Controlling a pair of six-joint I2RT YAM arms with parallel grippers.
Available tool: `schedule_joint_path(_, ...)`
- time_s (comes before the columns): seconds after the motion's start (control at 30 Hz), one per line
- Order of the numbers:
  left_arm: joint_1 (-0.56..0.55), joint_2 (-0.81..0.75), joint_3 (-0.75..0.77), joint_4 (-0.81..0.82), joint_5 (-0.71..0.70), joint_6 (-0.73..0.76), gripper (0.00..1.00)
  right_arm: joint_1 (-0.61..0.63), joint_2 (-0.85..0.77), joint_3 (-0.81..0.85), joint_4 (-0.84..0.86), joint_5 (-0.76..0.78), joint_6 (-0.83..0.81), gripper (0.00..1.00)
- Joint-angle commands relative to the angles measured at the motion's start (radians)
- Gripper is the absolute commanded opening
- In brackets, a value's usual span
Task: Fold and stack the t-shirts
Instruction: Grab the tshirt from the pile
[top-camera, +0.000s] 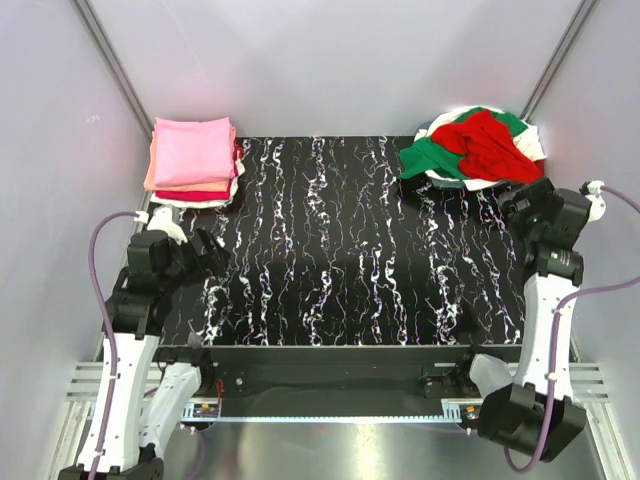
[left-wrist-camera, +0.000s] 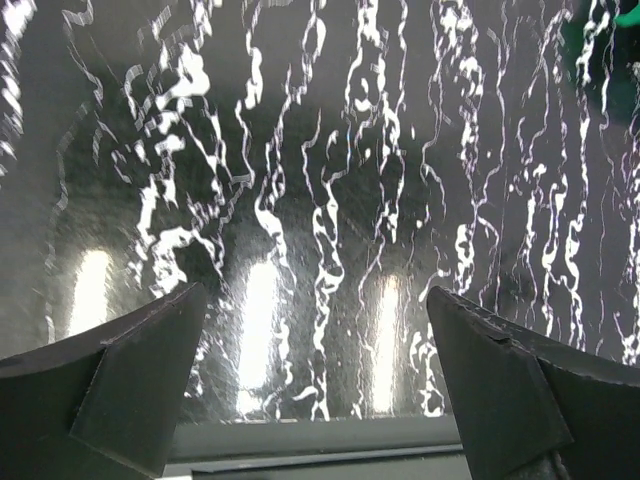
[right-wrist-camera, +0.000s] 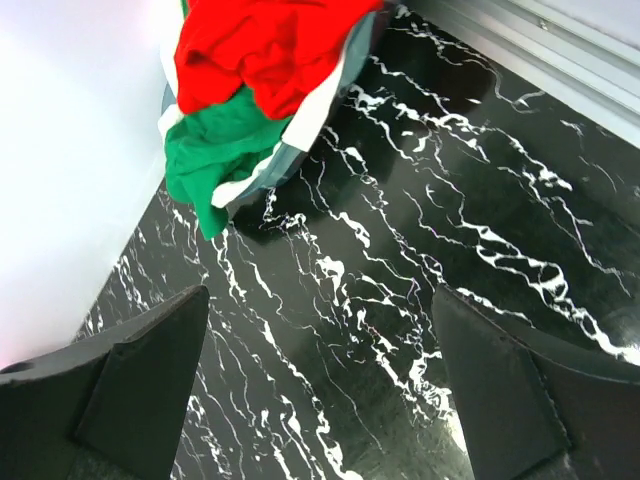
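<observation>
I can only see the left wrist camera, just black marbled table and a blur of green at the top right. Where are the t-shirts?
Observer: A folded stack sits at the far left corner of the table, with the pink shirt on top.
Operator: And the unfolded ones?
Observer: Heaped at the far right corner, the bright red shirt lying over the green shirt.
Operator: Is the right arm holding anything?
Observer: No, the right fingers stand open and empty above bare table near that heap.
</observation>
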Motion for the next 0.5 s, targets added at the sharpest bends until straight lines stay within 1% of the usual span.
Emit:
schedule_joint_path(0.0, -0.008, 0.025, 0.097, 0.034, -0.054, 0.062, 0.99, 0.004, 0.066, 0.051, 0.051, -0.073, -0.074, 1.0)
schedule_joint_path(0.03, -0.008, 0.022, 0.094, 0.03, -0.057, 0.074, 0.99, 0.004, 0.102, 0.126, 0.033, -0.105, -0.076, 1.0)
schedule_joint_path(0.07, -0.008, 0.011, 0.079, 0.033, -0.078, 0.075, 0.99, 0.004, 0.14, 0.166, 0.016, -0.125, -0.079, 1.0)
schedule_joint_path(0.1, -0.01, -0.001, 0.059, 0.052, -0.1, 0.072, 0.99, 0.004, 0.217, 0.208, -0.009, -0.144, -0.087, 1.0)
schedule_joint_path(0.13, -0.01, -0.018, 0.048, 0.044, -0.137, 0.051, 0.99, 0.006, 0.251, 0.277, -0.012, -0.177, -0.094, 0.99)
schedule_joint_path(0.2, -0.01, -0.036, 0.035, 0.07, -0.131, 0.048, 0.99, 0.006, 0.356, 0.343, -0.007, -0.211, -0.114, 1.0)
schedule_joint_path(0.23, -0.01, -0.058, 0.014, 0.085, -0.12, 0.046, 0.99, 0.006, 0.396, 0.419, -0.012, -0.231, -0.127, 1.0)
schedule_joint_path(0.27, -0.01, -0.065, 0.005, 0.093, -0.122, 0.043, 0.99, 0.006, 0.436, 0.464, -0.019, -0.237, -0.136, 1.0)
schedule_joint_path(0.3, -0.01, -0.072, -0.003, 0.105, -0.128, 0.042, 0.99, 0.007, 0.526, 0.511, -0.051, -0.242, -0.142, 1.0)
schedule_joint_path(0.33, -0.01, -0.079, -0.007, 0.105, -0.149, 0.037, 0.99, 0.009, 0.576, 0.62, -0.075, -0.242, -0.162, 1.0)
schedule_joint_path(0.37, -0.008, -0.078, -0.008, 0.102, -0.161, 0.034, 0.99, 0.012, 0.625, 0.674, -0.122, -0.228, -0.171, 1.0)
schedule_joint_path(0.4, -0.008, -0.076, -0.006, 0.096, -0.172, 0.031, 0.99, 0.015, 0.72, 0.726, -0.141, -0.215, -0.18, 1.0)
schedule_joint_path(0.43, -0.007, -0.072, -0.006, 0.095, -0.178, 0.028, 0.99, 0.017, 0.768, 0.833, -0.163, -0.187, -0.196, 1.0)
schedule_joint_path(0.47, -0.004, -0.072, -0.006, 0.095, -0.177, 0.029, 0.99, 0.018, 0.821, 0.89, -0.191, -0.167, -0.2, 1.0)
